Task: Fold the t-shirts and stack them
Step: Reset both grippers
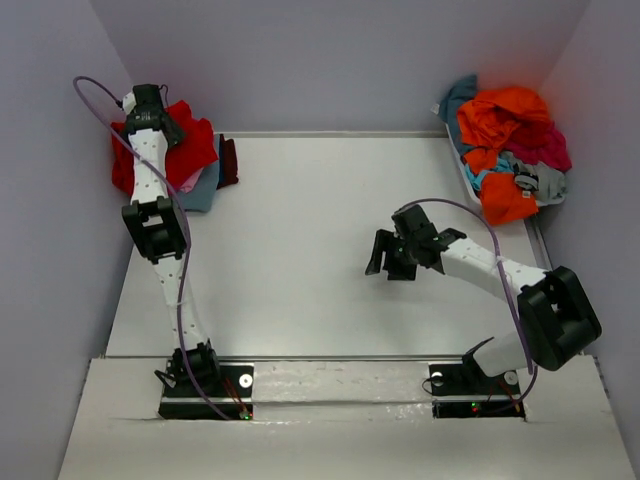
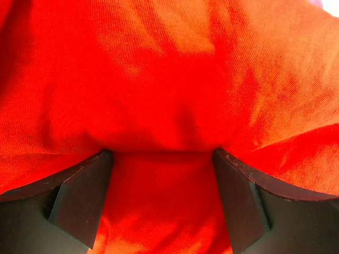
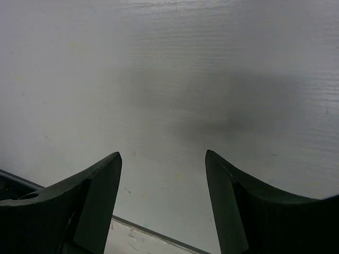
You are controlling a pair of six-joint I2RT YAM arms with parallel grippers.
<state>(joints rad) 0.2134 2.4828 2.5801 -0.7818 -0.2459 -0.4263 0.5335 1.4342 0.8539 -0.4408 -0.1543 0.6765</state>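
Note:
A bright red t-shirt lies on top of a stack at the far left, over grey-blue and maroon shirts. My left gripper is down on the red t-shirt; in the left wrist view its jaws stand open with the red cloth filling the gap and the whole view. My right gripper is open and empty, hovering low over the bare table right of centre; it also shows in the right wrist view. A jumbled pile with orange, magenta and teal shirts sits at the far right.
The jumbled pile lies in a white bin at the table's back right corner. Purple-grey walls close in the table on the left, back and right. The white table stretches between the two piles. A dark seam runs along its near edge.

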